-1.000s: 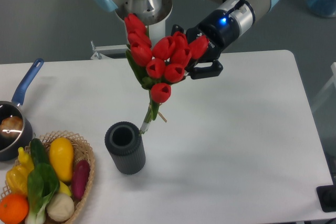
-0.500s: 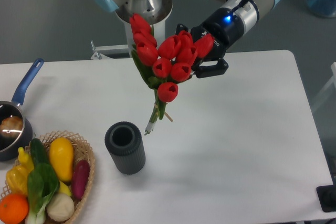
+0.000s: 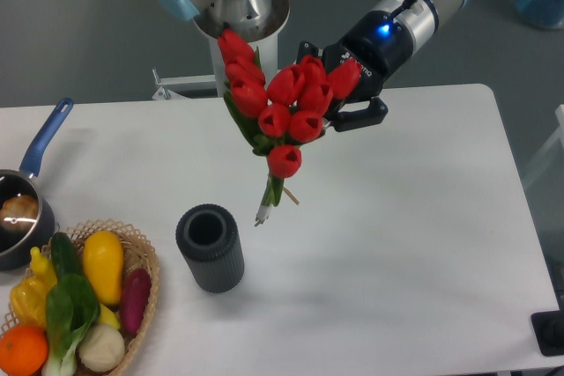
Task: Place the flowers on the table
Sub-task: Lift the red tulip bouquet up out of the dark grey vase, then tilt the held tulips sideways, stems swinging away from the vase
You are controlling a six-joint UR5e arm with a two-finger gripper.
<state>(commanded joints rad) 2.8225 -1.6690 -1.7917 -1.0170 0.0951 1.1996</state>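
The flowers (image 3: 284, 103), a bunch of red tulip buds with green leaves and stems, hang in the air above the white table (image 3: 397, 217). Their stem ends point down and left, just right of and above the dark vase (image 3: 210, 247), clear of its mouth. My gripper (image 3: 333, 103) is shut on the bunch from the right, behind the buds, so its fingertips are mostly hidden by the flowers. One black finger (image 3: 361, 115) shows at the right of the buds.
A wicker basket (image 3: 141, 253) of vegetables and fruit sits at the front left corner. A blue-handled pot (image 3: 18, 209) stands at the left edge. The robot base (image 3: 242, 6) rises behind the table's far edge.
The gripper has carried the flowers a little to the right, so the stem ends now hang farther from the vase's mouth.
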